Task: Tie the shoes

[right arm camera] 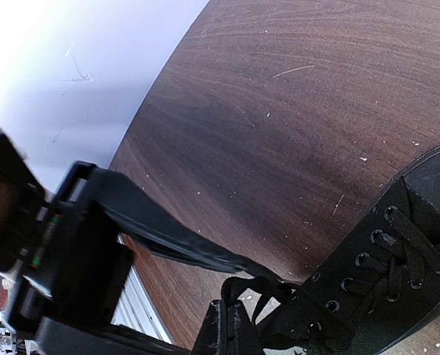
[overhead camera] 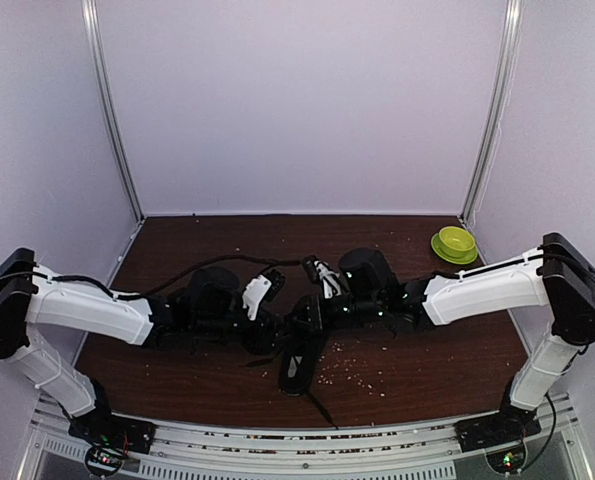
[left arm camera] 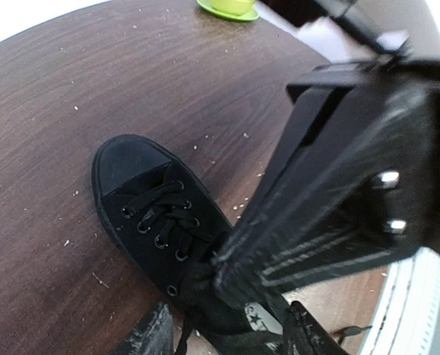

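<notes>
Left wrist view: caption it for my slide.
Black sneaker on the wooden table, right gripper at its laces, green bowl beyond.

Colours as I read them on my feeds.
- Sneaker (left arm camera: 149,222): black all over, from toe cap to sole.
- Laces (left arm camera: 164,207): black.
- Insole (overhead camera: 295,368): pale.
- Surface (left arm camera: 94,96): dark brown wood grain, flecked with pale crumbs (overhead camera: 357,375).
- Bowl (overhead camera: 455,243): lime green.
- Left arm (overhead camera: 87,310), right arm (overhead camera: 477,290): white shells, black joints.
- Left claw (left arm camera: 231,336), right claw (right arm camera: 227,322): black.
- Walls (overhead camera: 297,100): I log these as pale lilac-white.
- Corner rails (overhead camera: 112,110): grey.
</notes>
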